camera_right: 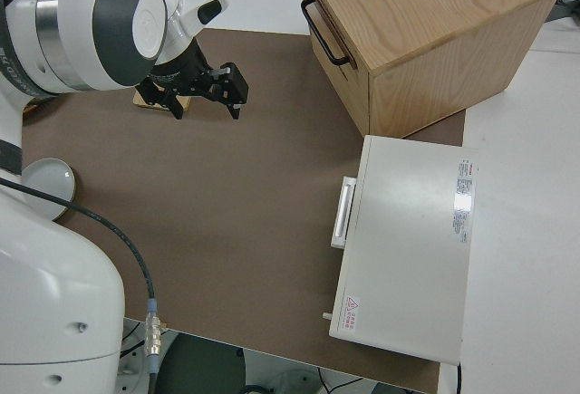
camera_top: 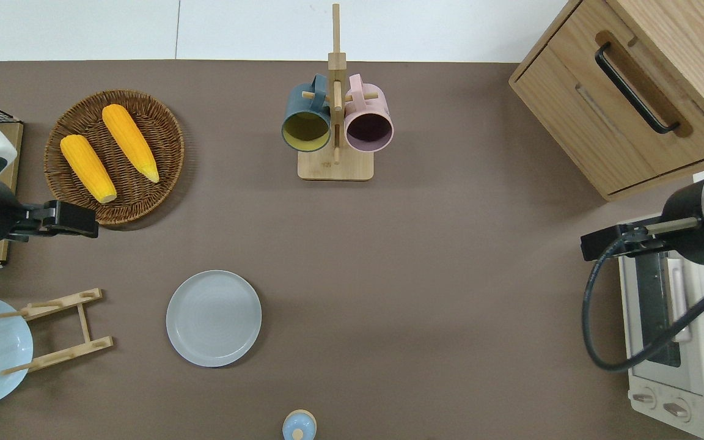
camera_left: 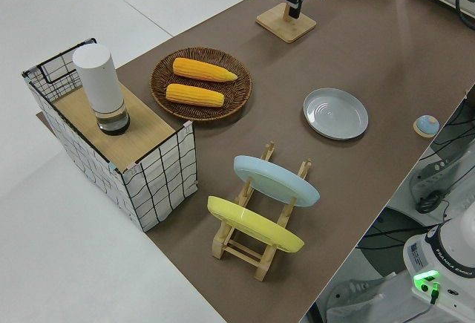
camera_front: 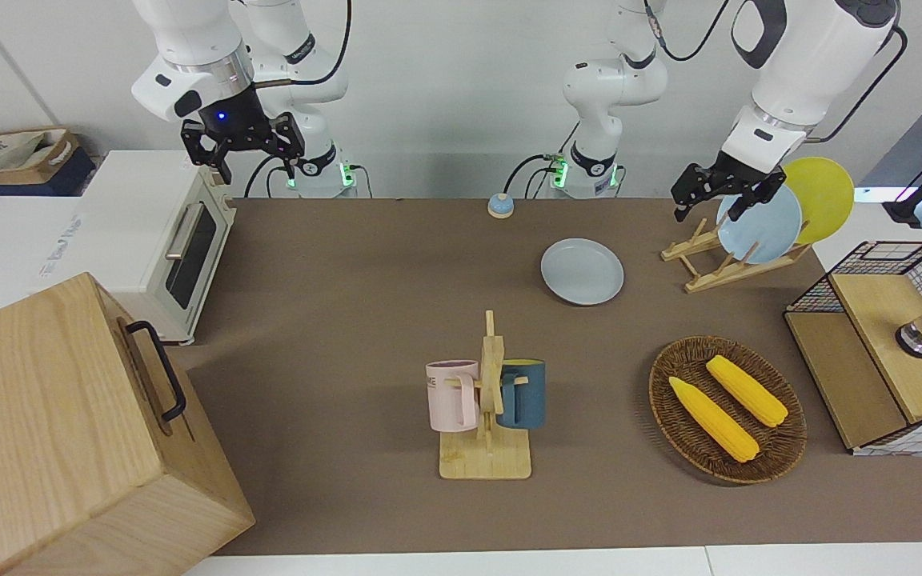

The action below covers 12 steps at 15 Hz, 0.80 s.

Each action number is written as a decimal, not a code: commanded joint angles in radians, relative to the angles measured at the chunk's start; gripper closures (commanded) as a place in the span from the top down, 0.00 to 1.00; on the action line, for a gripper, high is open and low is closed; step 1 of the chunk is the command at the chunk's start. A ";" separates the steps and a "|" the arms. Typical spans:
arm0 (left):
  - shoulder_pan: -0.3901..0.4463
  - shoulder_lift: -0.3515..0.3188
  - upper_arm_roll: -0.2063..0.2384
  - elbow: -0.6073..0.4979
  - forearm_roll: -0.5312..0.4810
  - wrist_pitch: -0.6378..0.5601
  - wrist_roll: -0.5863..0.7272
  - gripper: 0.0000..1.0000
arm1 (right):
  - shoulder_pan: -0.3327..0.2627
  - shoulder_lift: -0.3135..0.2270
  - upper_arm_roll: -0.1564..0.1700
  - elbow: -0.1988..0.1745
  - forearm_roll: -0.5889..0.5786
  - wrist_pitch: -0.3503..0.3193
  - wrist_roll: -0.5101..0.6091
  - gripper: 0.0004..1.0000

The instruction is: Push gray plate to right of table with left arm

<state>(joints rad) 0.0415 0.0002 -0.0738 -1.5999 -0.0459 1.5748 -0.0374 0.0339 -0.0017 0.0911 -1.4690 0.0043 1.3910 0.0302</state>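
The gray plate (camera_front: 582, 271) lies flat on the brown table (camera_front: 333, 320), nearer the robots than the middle and toward the left arm's end. It also shows in the overhead view (camera_top: 213, 318) and the left side view (camera_left: 335, 113). My left gripper (camera_front: 707, 211) is open and empty, up in the air. In the overhead view it (camera_top: 86, 227) is over the table at the basket's edge, apart from the plate. The right arm is parked, with its gripper (camera_front: 258, 166) open and empty.
A wooden rack (camera_front: 717, 268) holds a light blue plate (camera_front: 761, 224) and a yellow plate (camera_front: 825, 188). A wicker basket (camera_front: 781, 452) holds two corn cobs. A mug tree (camera_front: 487, 460), a bell (camera_front: 500, 206), a wire shelf (camera_front: 885, 344), a toaster oven (camera_front: 141, 224) and a wooden cabinet (camera_front: 53, 432) also stand here.
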 commanded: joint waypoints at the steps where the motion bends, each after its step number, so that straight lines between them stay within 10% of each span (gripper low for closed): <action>1: 0.003 -0.023 -0.003 0.012 -0.003 -0.038 -0.010 0.99 | -0.011 -0.008 0.006 0.001 0.008 -0.012 -0.003 0.98; 12: 0.001 -0.035 -0.004 -0.005 -0.003 -0.052 -0.013 0.99 | -0.011 -0.008 0.004 -0.001 0.008 -0.012 -0.003 0.98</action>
<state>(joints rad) 0.0414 -0.0216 -0.0763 -1.5977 -0.0459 1.5373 -0.0383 0.0339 -0.0017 0.0911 -1.4690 0.0042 1.3910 0.0302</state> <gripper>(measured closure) 0.004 0.013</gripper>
